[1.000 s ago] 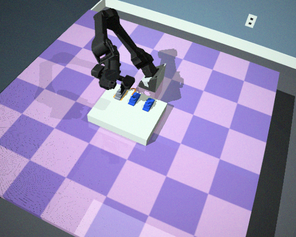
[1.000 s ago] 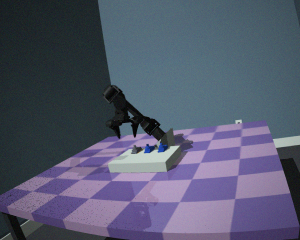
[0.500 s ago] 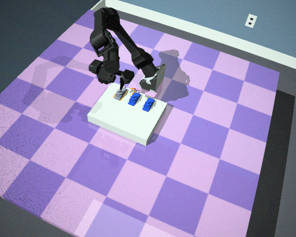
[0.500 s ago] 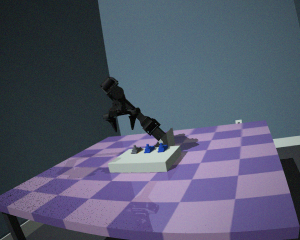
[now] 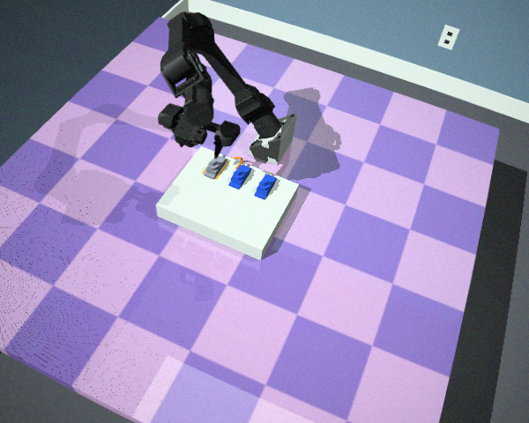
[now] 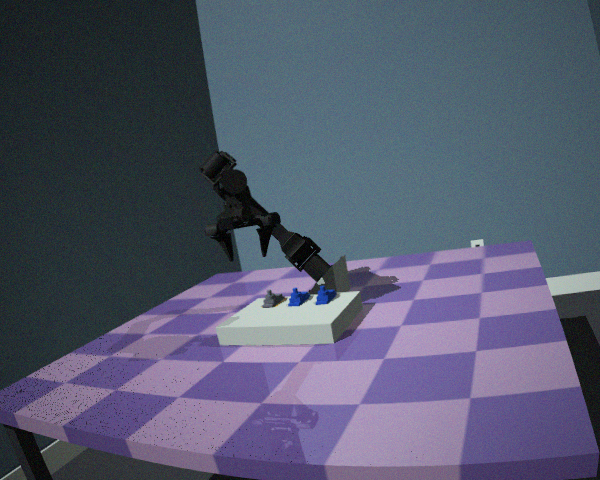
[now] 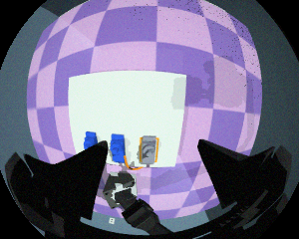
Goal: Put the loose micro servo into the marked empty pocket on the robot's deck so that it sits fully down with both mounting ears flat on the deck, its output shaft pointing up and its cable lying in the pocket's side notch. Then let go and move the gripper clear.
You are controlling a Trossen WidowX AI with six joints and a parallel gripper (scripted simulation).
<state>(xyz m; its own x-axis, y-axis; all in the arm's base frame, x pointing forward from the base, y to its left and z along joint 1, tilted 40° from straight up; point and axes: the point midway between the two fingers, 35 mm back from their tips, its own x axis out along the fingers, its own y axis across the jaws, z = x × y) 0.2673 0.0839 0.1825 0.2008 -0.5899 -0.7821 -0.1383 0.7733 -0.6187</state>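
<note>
The grey micro servo sits upright at the marked pocket on the white deck, its shaft side up. Orange marking shows along its sides. It looks level, but the ears are too small to tell whether both lie flat. An orange cable curves off the deck's back edge; whether it lies in the side notch cannot be told. My gripper is wide open and empty, above the servo and apart from it.
Two blue servos sit in a row beside the grey one. The arm's base and grey upright plate stand just behind the deck. The deck rests on a purple and pink checkered table.
</note>
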